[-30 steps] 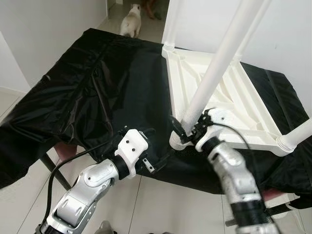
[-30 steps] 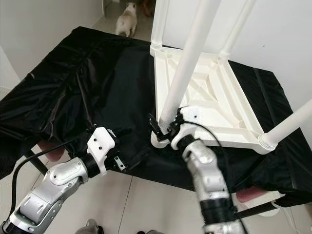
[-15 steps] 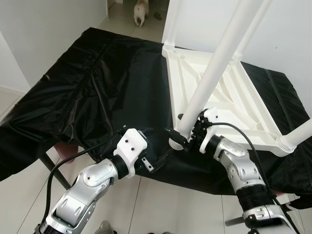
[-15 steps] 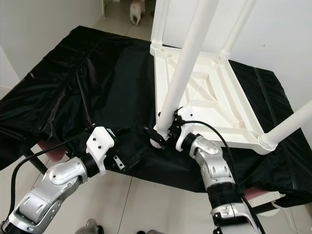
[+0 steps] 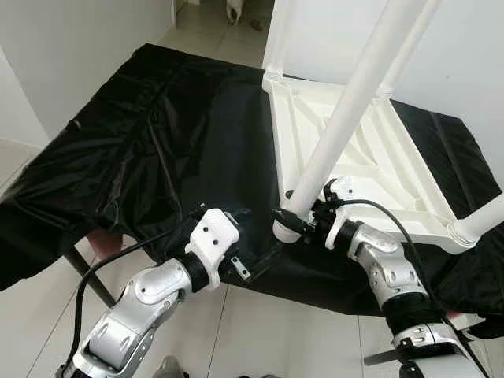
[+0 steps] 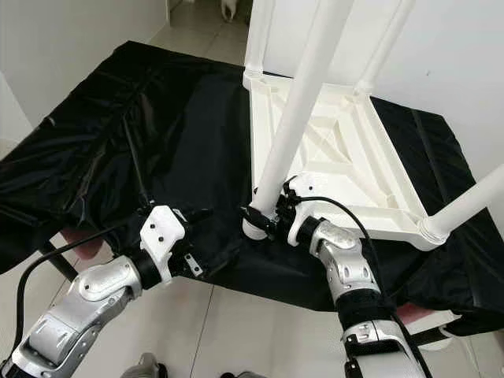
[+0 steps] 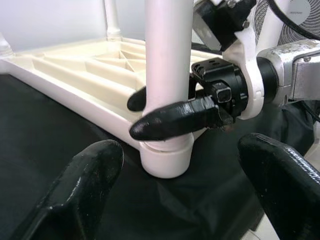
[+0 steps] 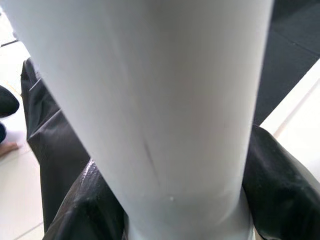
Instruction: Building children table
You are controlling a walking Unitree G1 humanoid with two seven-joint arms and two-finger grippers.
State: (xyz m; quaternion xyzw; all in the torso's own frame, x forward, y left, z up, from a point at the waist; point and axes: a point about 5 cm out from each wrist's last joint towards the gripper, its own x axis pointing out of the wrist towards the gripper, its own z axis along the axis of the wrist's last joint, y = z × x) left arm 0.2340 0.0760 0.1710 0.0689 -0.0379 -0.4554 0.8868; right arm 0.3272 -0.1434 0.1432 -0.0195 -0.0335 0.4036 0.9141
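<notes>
A white children's table (image 5: 378, 169) lies upside down on a black-covered table (image 5: 157, 134), its legs pointing up. My right gripper (image 5: 290, 215) is shut on the near-left leg (image 5: 346, 118) just above its socket at the corner. In the left wrist view one black finger (image 7: 175, 120) crosses the front of that leg (image 7: 167, 55) and the other curls behind it. The same leg (image 8: 150, 100) looms close in the right wrist view. My left gripper (image 5: 250, 236) stands open at the cloth's near edge, a short way left of the socket, its fingertips (image 7: 75, 190) spread wide.
Three more white legs rise at the far-left (image 5: 279, 35), far-right (image 5: 405, 47) and near-right (image 5: 484, 224) corners. The black cloth hangs over the near edge above tiled floor (image 5: 260, 339). A dog's rear (image 5: 235, 8) is in the doorway beyond. White walls stand left and right.
My right wrist has swung rightwards and lower around the leg's base, keeping its fingers on the leg. The dog has walked farther away. The left arm has stayed put.
</notes>
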